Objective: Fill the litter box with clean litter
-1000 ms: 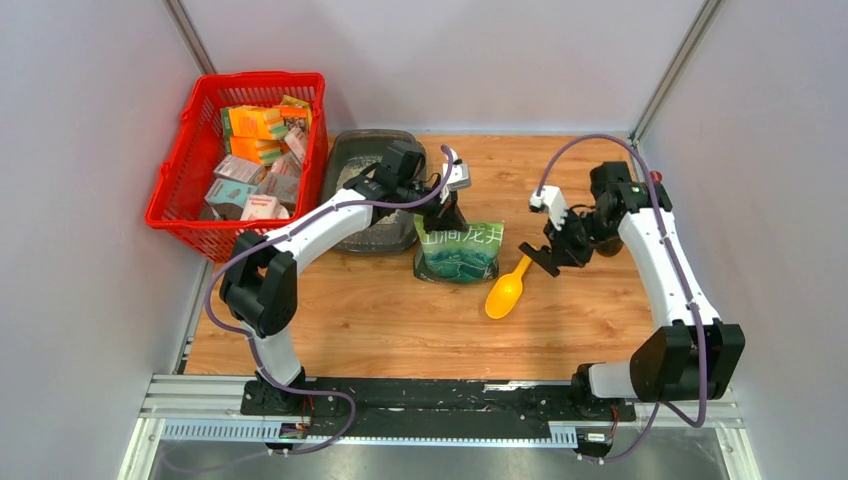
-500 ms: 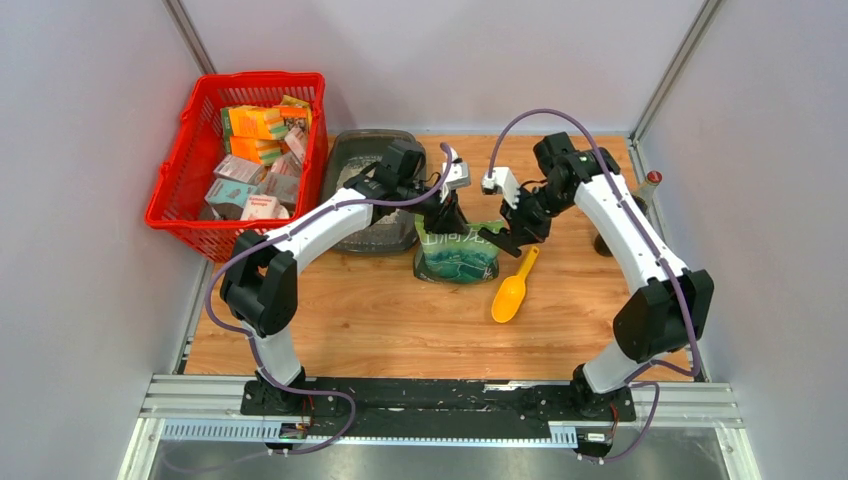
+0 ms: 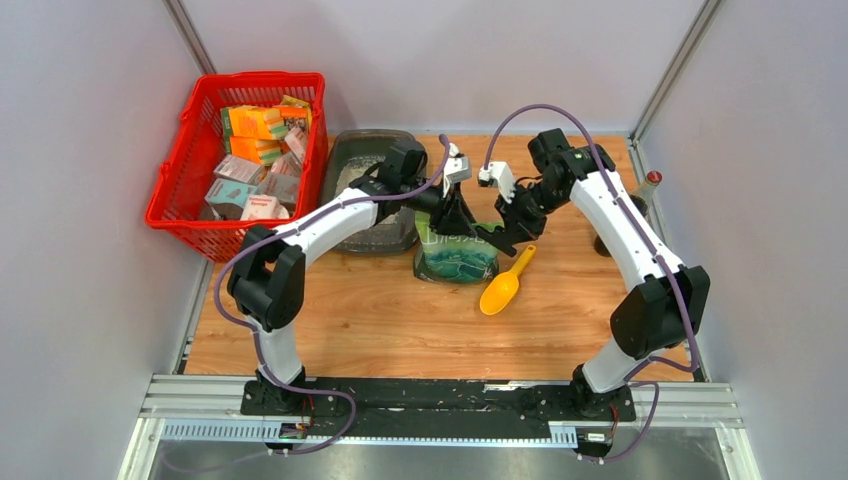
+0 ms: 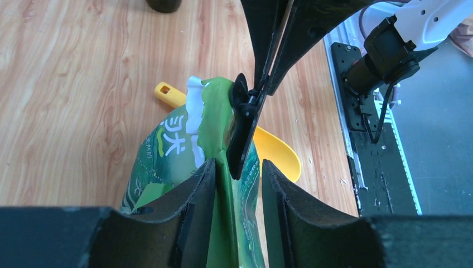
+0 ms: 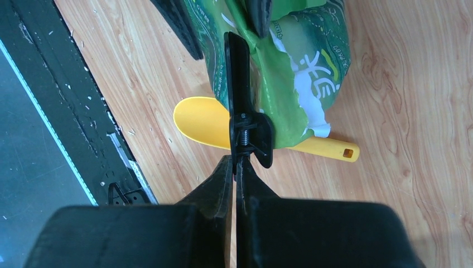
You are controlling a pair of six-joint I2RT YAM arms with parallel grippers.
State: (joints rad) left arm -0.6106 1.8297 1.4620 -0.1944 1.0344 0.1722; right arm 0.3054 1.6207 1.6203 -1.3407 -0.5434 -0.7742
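The litter box (image 3: 350, 150) lies between red basket (image 3: 175, 185) and green bag (image 3: 457, 258).

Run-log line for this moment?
left gripper: part open around top edge of green printed plastic bag | right gripper: shut on black spring clip at bag top | yellow plastic scoop: on table | dark grey plastic litter box: beside bag

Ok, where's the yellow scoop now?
Top view: the scoop lies on the table, right of centre, beside the green bag on its right, bowl toward the near edge.
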